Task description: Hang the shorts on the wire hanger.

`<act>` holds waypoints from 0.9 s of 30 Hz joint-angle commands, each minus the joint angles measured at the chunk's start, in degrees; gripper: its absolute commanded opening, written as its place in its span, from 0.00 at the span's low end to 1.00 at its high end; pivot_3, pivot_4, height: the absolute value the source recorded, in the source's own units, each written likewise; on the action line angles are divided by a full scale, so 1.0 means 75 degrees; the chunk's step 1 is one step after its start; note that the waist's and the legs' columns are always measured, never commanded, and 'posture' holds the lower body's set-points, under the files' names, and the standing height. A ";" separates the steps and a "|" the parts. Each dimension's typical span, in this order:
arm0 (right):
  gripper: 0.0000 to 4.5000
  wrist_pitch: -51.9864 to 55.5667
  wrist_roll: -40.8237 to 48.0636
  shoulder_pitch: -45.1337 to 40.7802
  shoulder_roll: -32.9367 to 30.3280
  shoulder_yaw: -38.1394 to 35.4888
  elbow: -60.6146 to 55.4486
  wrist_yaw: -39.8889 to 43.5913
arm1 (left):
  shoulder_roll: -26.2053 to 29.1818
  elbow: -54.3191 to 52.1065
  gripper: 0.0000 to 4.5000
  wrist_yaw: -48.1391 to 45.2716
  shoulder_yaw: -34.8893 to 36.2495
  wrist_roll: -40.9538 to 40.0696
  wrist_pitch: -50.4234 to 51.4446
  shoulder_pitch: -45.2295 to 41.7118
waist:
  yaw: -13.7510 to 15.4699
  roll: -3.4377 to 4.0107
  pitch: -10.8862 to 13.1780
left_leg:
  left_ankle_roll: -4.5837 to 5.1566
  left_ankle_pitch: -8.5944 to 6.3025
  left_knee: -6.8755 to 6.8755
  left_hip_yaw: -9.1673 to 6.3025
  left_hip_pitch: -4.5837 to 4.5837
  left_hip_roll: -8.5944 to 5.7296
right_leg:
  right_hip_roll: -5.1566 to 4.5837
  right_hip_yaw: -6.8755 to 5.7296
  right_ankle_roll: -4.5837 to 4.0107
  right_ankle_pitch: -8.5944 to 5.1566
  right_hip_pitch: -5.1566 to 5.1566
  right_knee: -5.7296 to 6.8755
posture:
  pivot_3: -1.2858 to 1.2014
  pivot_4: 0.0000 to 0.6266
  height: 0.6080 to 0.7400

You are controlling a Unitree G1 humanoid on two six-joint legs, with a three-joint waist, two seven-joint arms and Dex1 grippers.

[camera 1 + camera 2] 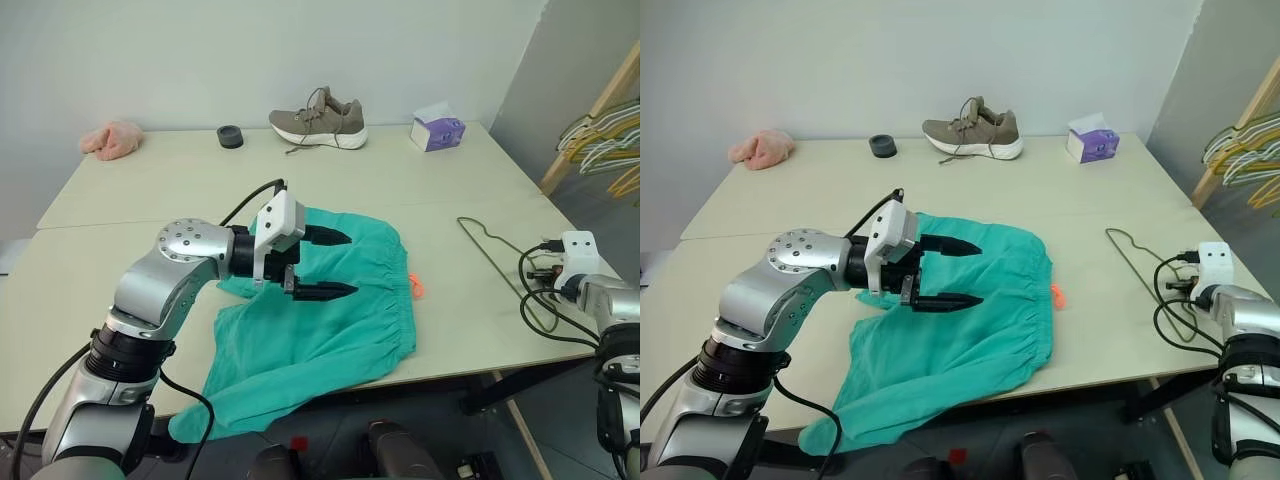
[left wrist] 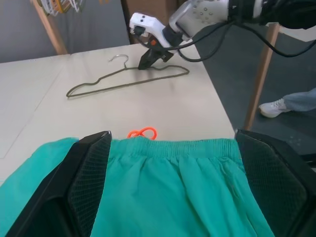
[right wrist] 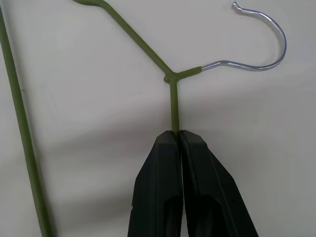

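left eye view: the shorts [image 1: 330, 310] lie on the pale table [image 1: 150, 190] under the left gripper [image 1: 330, 264], fingers apart. right wrist view: the right gripper [image 3: 178, 136] is clamped on the wire hanger [image 3: 174, 106], hook pointing away beyond its fingertips.

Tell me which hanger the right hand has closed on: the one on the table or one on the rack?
The olive-green wire hanger lying flat on the table. The right hand pinches its wire just below the hook; the rack hangers hang untouched.
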 commanded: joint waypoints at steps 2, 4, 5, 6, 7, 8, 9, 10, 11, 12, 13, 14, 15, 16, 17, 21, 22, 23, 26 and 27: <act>0.00 -0.0242 -0.0115 0.0413 0.0081 0.0286 -0.1294 0.0327 | 0.0081 0.0597 0.97 0.0453 0.0518 0.0419 -0.0412 -0.0116 | 0.0020 0.0011 0.0008 | 0.0000 0.0000 -0.0004 0.0000 -0.0002 0.0001 | 0.0001 0.0000 0.0000 0.0000 -0.0006 0.0000 | 0.44 0.19 1.00; 0.00 -0.0278 -0.0091 0.0485 0.0061 0.0285 -0.1834 0.0382 | 0.0087 0.0821 0.97 0.0536 0.0620 0.0492 -0.0456 -0.0169 | -0.0020 0.0047 0.0030 | 0.0000 0.0000 -0.0007 0.0005 -0.0003 0.0001 | 0.0001 0.0007 0.0000 0.0000 -0.0012 0.0001 | 0.44 0.19 1.00; 0.00 -0.0297 -0.0048 0.0522 0.0023 0.0356 -0.2444 0.0527 | 0.0105 0.1140 0.97 0.0686 0.0714 0.0624 -0.0527 -0.0273 | -0.0037 0.0068 0.0044 | 0.0000 0.0000 -0.0009 0.0010 -0.0004 0.0001 | 0.0001 0.0013 0.0000 0.0000 -0.0017 0.0002 | 0.44 0.19 1.00; 0.00 -0.0355 -0.0036 0.0565 -0.0008 0.0435 -0.2974 0.0660 | 0.0117 0.1413 0.97 0.0804 0.0790 0.0732 -0.0607 -0.0365 | -0.0041 0.0102 0.0067 | 0.0000 0.0000 -0.0011 0.0011 -0.0004 0.0000 | 0.0001 0.0014 0.0001 0.0000 -0.0018 0.0002 | 0.44 0.19 1.00; 0.00 -0.0301 0.0042 0.0603 -0.0001 0.0493 -0.3573 0.0796 | 0.0128 0.1686 0.97 0.0927 0.0872 0.0814 -0.0644 -0.0473 | -0.0054 0.0130 0.0085 | 0.0000 0.0000 -0.0013 0.0013 -0.0008 -0.0001 | 0.0000 0.0015 0.0001 0.0000 -0.0023 0.0003 | 0.44 0.19 1.00; 0.00 -0.0287 0.0078 0.0636 0.0007 0.0551 -0.4043 0.0888 | 0.0137 0.1900 0.97 0.0998 0.0933 0.0861 -0.0666 -0.0563 | -0.0063 0.0146 0.0097 | 0.0000 0.0000 -0.0013 0.0015 -0.0010 -0.0001 | 0.0000 0.0018 0.0002 0.0000 -0.0028 0.0005 | 0.44 0.19 1.00; 0.00 -0.0387 0.0040 0.0664 0.0004 0.0634 -0.4384 0.0953 | 0.0126 0.2073 0.97 0.1073 0.0990 0.0879 -0.0663 -0.0652 | -0.0074 0.0157 0.0108 | 0.0000 0.0000 -0.0014 0.0015 -0.0012 -0.0001 | 0.0001 0.0017 0.0002 0.0000 -0.0031 0.0006 | 0.44 0.19 1.00; 0.00 -0.0470 0.0007 0.0670 0.0007 0.0721 -0.4694 0.1032 | 0.0104 0.2268 0.97 0.1137 0.1058 0.0879 -0.0646 -0.0758 | -0.0077 0.0158 0.0109 | -0.0001 0.0000 -0.0019 0.0013 -0.0013 -0.0001 | 0.0002 0.0016 0.0003 -0.0001 -0.0034 0.0008 | 0.44 0.19 1.00; 0.00 -0.0590 -0.0054 0.0645 0.0021 0.0813 -0.4966 0.1087 | 0.0097 0.2464 0.97 0.1133 0.1122 0.0832 -0.0578 -0.0869 | -0.0078 0.0157 0.0109 | -0.0001 0.0001 -0.0032 0.0010 -0.0012 -0.0001 | 0.0002 0.0012 0.0004 -0.0001 -0.0036 0.0006 | 0.44 0.19 1.00; 0.00 -0.0699 -0.0110 0.0610 0.0029 0.0901 -0.5189 0.1136 | 0.0078 0.2644 0.97 0.1159 0.1183 0.0815 -0.0529 -0.0971 | -0.0076 0.0157 0.0110 | -0.0002 0.0001 -0.0037 0.0007 -0.0012 0.0000 | 0.0002 0.0006 0.0006 -0.0002 -0.0036 0.0002 | 0.43 0.19 1.00; 0.00 -0.0782 -0.0167 0.0568 0.0029 0.0992 -0.5388 0.1182 | 0.0058 0.2790 0.97 0.1160 0.1237 0.0756 -0.0425 -0.1063 | -0.0078 0.0157 0.0110 | -0.0002 0.0001 -0.0040 0.0007 -0.0012 -0.0001 | 0.0001 0.0004 0.0009 -0.0004 -0.0036 0.0003 | 0.43 0.19 1.00; 0.00 -0.0907 -0.0226 0.0532 0.0014 0.1083 -0.5534 0.1239 | 0.0043 0.2891 0.97 0.1137 0.1272 0.0707 -0.0342 -0.1133 | -0.0082 0.0157 0.0110 | -0.0002 0.0001 -0.0044 0.0008 -0.0012 -0.0001 | -0.0001 0.0004 0.0010 -0.0005 -0.0036 0.0001 | 0.43 0.19 1.00; 0.00 -0.1065 -0.0296 0.0508 -0.0022 0.1185 -0.5653 0.1311 | 0.0028 0.2959 0.97 0.1118 0.1294 0.0687 -0.0297 -0.1184 | -0.0084 0.0157 0.0110 | -0.0002 0.0001 -0.0045 0.0009 -0.0012 -0.0002 | -0.0002 0.0003 0.0011 -0.0005 -0.0036 -0.0001 | 0.43 0.19 1.00; 0.00 -0.1356 -0.0436 0.0488 -0.0106 0.1352 -0.5799 0.1442 | 0.0013 0.3008 0.97 0.1079 0.1325 0.0628 -0.0186 -0.1231 | -0.0084 0.0157 0.0110 | -0.0002 0.0001 -0.0047 0.0011 -0.0013 -0.0004 | -0.0006 0.0003 0.0013 -0.0007 -0.0037 -0.0001 | 0.43 0.19 1.00; 0.00 -0.1637 -0.0576 0.0465 -0.0188 0.1528 -0.5964 0.1586 | 0.0005 0.3033 0.97 0.1005 0.1362 0.0522 -0.0032 -0.1272 | -0.0082 0.0157 0.0111 | -0.0002 0.0001 -0.0050 0.0012 -0.0013 -0.0007 | -0.0010 0.0003 0.0015 -0.0008 -0.0037 -0.0003 | 0.43 0.19 1.00; 0.00 -0.2596 -0.0981 0.0399 -0.0369 0.2073 -0.6519 0.2081 | 0.0081 0.3057 0.97 0.0652 0.1412 0.0160 0.0624 -0.1322 | -0.0098 0.0153 0.0113 | -0.0003 0.0001 -0.0060 0.0019 -0.0016 -0.0014 | -0.0021 0.0004 0.0022 -0.0012 -0.0045 -0.0004 | 0.43 0.19 1.00; 0.00 -0.2937 -0.1134 0.0364 -0.0405 0.2241 -0.6633 0.2195 | 0.0150 0.2968 0.97 0.0443 0.1366 0.0047 0.0829 -0.1257 | -0.0103 0.0154 0.0113 | -0.0003 0.0001 -0.0064 0.0019 -0.0017 -0.0014 | -0.0021 0.0004 0.0022 -0.0012 -0.0048 -0.0004 | 0.43 0.19 1.00; 0.00 -0.3263 -0.1301 0.0324 -0.0434 0.2382 -0.6699 0.2270 | 0.0207 0.2874 0.97 0.0265 0.1323 -0.0039 0.0993 -0.1186 | -0.0108 0.0154 0.0113 | -0.0003 0.0001 -0.0067 0.0018 -0.0016 -0.0013 | -0.0020 0.0003 0.0023 -0.0012 -0.0050 -0.0004 | 0.43 0.19 1.00; 0.00 -0.4256 -0.1719 0.0077 -0.0401 0.2780 -0.6798 0.2494 | 0.0299 0.2651 0.97 -0.0087 0.1120 -0.0043 0.1204 -0.0991 | -0.0143 0.0154 0.0116 | -0.0005 0.0002 -0.0073 0.0017 -0.0016 -0.0009 | -0.0015 0.0002 0.0022 -0.0012 -0.0056 0.0000 | 0.43 0.19 1.00; 0.00 -0.4488 -0.1798 -0.0039 -0.0357 0.2886 -0.6840 0.2581 | 0.0304 0.2599 0.97 -0.0175 0.1055 -0.0029 0.1248 -0.0953 | -0.0147 0.0155 0.0117 | -0.0005 0.0002 -0.0074 0.0018 -0.0013 -0.0009 | -0.0015 0.0004 0.0022 -0.0013 -0.0057 0.0001 | 0.43 0.19 1.00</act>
